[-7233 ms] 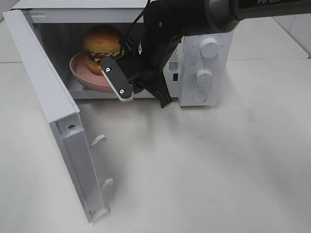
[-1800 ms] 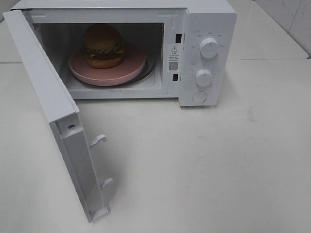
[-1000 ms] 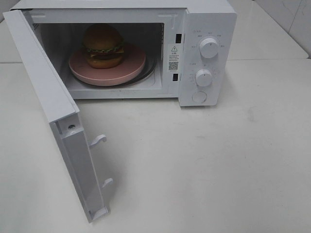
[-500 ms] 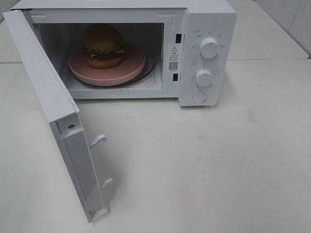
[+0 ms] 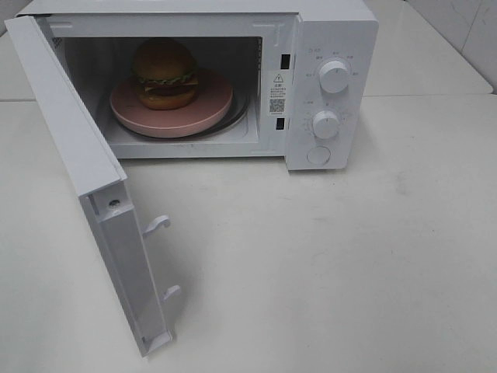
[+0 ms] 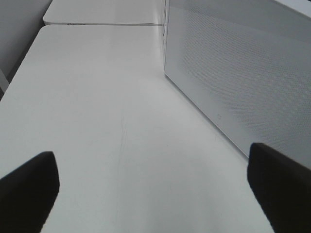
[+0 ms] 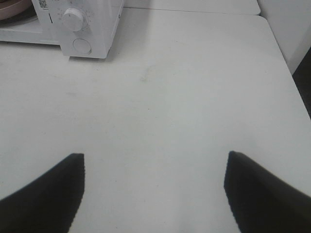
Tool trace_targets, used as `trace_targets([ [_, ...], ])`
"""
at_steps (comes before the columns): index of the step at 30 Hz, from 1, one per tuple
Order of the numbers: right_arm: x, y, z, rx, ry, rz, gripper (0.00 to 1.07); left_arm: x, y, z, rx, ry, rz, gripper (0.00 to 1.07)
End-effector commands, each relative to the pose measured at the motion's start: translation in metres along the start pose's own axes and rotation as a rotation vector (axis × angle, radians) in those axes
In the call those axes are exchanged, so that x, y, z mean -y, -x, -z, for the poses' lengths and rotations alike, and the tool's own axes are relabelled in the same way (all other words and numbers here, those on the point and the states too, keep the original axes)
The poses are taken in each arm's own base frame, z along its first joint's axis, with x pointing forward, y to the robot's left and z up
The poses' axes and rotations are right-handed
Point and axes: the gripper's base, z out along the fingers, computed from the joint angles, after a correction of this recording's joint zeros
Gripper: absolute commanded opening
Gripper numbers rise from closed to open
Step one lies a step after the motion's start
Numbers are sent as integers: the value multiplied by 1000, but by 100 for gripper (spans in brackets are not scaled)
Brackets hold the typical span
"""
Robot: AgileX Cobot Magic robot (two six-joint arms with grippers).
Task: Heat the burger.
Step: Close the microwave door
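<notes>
The burger [image 5: 164,74] is well apart from both sets of jaws, and neither wrist view shows it. The left jaws stand wide apart, their two dark tips at either side of the left wrist view with only the white table [image 6: 97,97] showing between them. Just beyond one tip rises a white panel with a fine dotted pattern, the outer face of the open door [image 6: 243,73], which these jaws are near but do not touch. The right jaws are also apart and hold nothing, with bare table between their dark tips. Farther out in that view is the front corner of the microwave [image 7: 104,24], with a round knob [image 7: 73,19] and a round button [image 7: 81,46] below it, and a sliver of the pink plate [image 7: 14,5] at the very edge. Neither arm appears in the high view. There the microwave stands at the far side of the table with its door swung fully open to the left, two latch hooks jutting from the door's free edge. The burger sits upright inside the cavity on the round pink plate, toward the plate's back left part, its brown bun on top and lettuce and cheese showing at its side. The control panel is to the right of the cavity, with two knobs one above the other and the button beneath.
</notes>
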Motion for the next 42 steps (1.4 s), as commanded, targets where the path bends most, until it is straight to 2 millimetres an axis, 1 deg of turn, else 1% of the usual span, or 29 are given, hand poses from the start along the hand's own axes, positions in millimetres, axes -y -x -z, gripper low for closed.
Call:
trace_targets([
  [1, 0, -2, 3, 35, -3, -4, 76, 0, -1, 2, 21, -3, 1, 103],
  [22, 0, -2, 3, 35, -3, -4, 76, 1, -1, 2, 22, -15, 10, 103],
  [27, 0, -2, 3, 35, -3, -4, 76, 4, 0, 2, 26, -45, 27, 103],
  [31, 0, -2, 3, 35, -3, -4, 76, 5, 0, 2, 31, -60, 6, 103],
  [33, 0, -2, 3, 35, -3, -4, 76, 6, 2, 4, 48, -61, 6, 102],
  [34, 0, -2, 3, 35, -3, -4, 76, 6, 7, 7, 81, -58, 5, 100],
  [35, 0, -2, 3, 35, -3, -4, 76, 6, 7, 7, 81, -58, 5, 100],
  [37, 0, -2, 3, 35, -3, -4, 76, 5, 16, 9, 106, -54, 5, 95],
  [38, 0, -2, 3, 35, -3, -4, 76, 5, 16, 9, 106, -54, 5, 95],
  [39, 0, -2, 3, 35, -3, -4, 76, 5, 19, 7, 102, -53, 7, 93],
  [40, 0, -2, 3, 35, -3, -4, 76, 4, 24, 1, 86, -52, 11, 87],
  [41, 0, -2, 3, 35, -3, -4, 76, 4, 24, 1, 86, -52, 11, 87],
  [42, 0, -2, 3, 35, -3, -4, 76, 4, 25, -2, 73, -50, 12, 84],
])
